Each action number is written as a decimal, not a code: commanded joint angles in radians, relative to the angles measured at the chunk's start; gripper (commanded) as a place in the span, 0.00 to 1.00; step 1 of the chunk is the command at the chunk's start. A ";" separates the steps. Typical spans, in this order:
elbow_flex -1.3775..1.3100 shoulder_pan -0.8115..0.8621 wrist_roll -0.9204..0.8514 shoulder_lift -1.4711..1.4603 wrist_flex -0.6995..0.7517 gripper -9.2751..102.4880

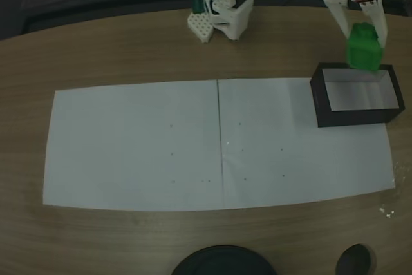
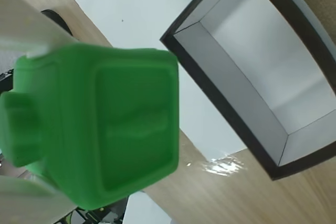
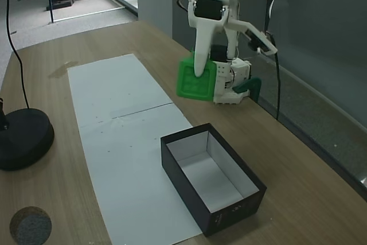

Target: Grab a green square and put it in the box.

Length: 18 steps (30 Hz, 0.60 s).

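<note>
Pincer [image 3: 199,78] grips green square [image 3: 196,81] above box [image 3: 229,196].

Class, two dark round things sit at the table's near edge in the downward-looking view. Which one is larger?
The left disc, wide and cut off by the frame; the right disc is much smaller.

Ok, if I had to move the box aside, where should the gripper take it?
Grip one long wall of the box, coming straight down from above: it lies open-topped, and its thin upright walls would fit between the jaws, one finger inside and one outside. The gripper is shut on the green square, so that likely goes first.
</note>
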 commanded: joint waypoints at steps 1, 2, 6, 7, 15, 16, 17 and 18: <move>0.021 0.002 0.008 -0.028 -0.058 0.20; 0.037 0.002 0.008 -0.040 -0.067 0.20; 0.057 -0.032 0.029 -0.072 -0.072 0.20; 0.057 -0.041 0.029 -0.075 -0.072 0.20; 0.063 -0.163 0.028 -0.078 -0.072 0.20; 0.061 -0.167 0.026 -0.078 -0.072 0.20; 0.061 -0.169 0.026 -0.078 -0.072 0.20; 0.061 -0.166 0.026 -0.078 -0.072 0.20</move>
